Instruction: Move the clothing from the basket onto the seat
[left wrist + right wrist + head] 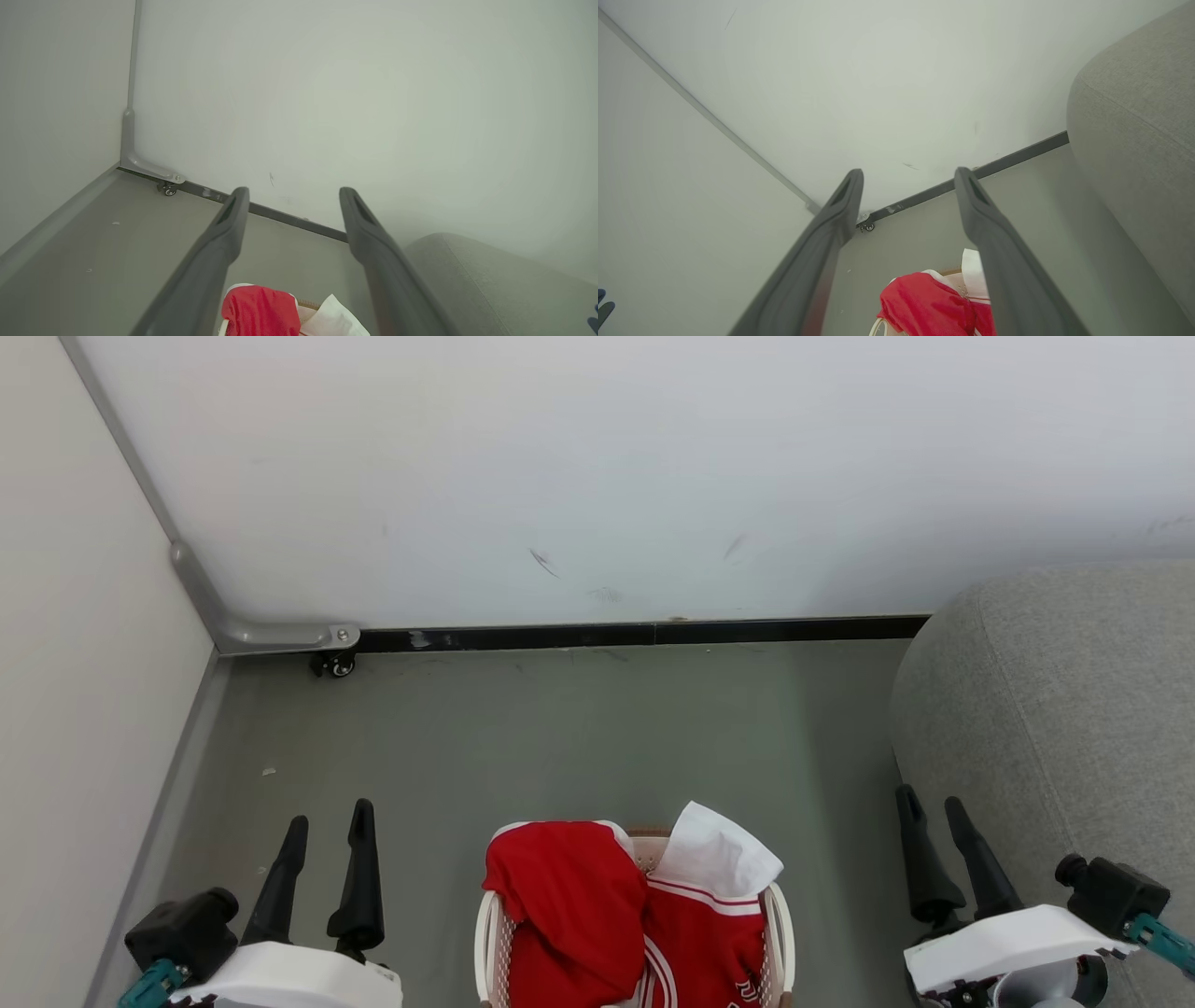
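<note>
Grey-green floor [560, 737], white wall [607, 476] on the far side with a black baseboard [644, 635]. A small caster [336, 665] sits under a metal bracket [252, 635] in the far-left corner. Grey fabric seat [1055, 691] at right. Basket [782, 919] on the floor, near centre, clothing piled in it: plain red garment [560, 896] on the left, striped jersey [700, 933] on the right, white panel poking up over the far rim. Left gripper [330, 814] near left, right gripper [929, 797] near right, both with fingers spread, holding and touching nothing, apart from the basket.
</note>
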`<state>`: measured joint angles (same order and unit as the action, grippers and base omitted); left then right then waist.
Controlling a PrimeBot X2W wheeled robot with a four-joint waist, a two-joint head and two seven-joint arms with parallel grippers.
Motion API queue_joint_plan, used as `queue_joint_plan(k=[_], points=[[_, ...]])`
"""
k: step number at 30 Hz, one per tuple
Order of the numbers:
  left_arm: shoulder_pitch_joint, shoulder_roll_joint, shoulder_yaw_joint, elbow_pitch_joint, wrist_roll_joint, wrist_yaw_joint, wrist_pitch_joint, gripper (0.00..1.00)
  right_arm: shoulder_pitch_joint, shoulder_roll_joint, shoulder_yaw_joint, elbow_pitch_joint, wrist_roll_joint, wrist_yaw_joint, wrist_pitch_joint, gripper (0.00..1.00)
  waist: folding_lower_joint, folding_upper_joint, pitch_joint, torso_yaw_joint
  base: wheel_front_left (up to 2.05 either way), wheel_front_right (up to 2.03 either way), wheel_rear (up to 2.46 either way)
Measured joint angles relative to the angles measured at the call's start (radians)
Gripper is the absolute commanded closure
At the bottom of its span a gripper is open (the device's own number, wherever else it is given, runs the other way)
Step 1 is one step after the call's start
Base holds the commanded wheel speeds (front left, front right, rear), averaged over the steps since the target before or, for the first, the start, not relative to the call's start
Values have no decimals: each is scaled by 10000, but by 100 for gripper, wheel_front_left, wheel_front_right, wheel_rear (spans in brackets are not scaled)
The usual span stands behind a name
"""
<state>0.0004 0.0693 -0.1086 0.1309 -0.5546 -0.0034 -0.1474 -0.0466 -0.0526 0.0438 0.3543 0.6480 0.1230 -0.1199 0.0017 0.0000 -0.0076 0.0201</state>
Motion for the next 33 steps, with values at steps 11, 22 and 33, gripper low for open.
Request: queue_joint_plan(k=[11,22,33], points=[[180,167,-393,15,2079,437,-372,0,-26,13,50,161,-1824,0,-63,0,-8,0,33,2,0,0,0],[232,163,-554,90,3519,786,-709,0,-175,29,119,378,-3350,2,-169,0,-10,0,-6,30,0,0,0],[451,167,-734,314,4767,1003,-1005,0,-172,36,311,608,-4583,4,-196,0,-11,0,-98,25,0,0,0]])
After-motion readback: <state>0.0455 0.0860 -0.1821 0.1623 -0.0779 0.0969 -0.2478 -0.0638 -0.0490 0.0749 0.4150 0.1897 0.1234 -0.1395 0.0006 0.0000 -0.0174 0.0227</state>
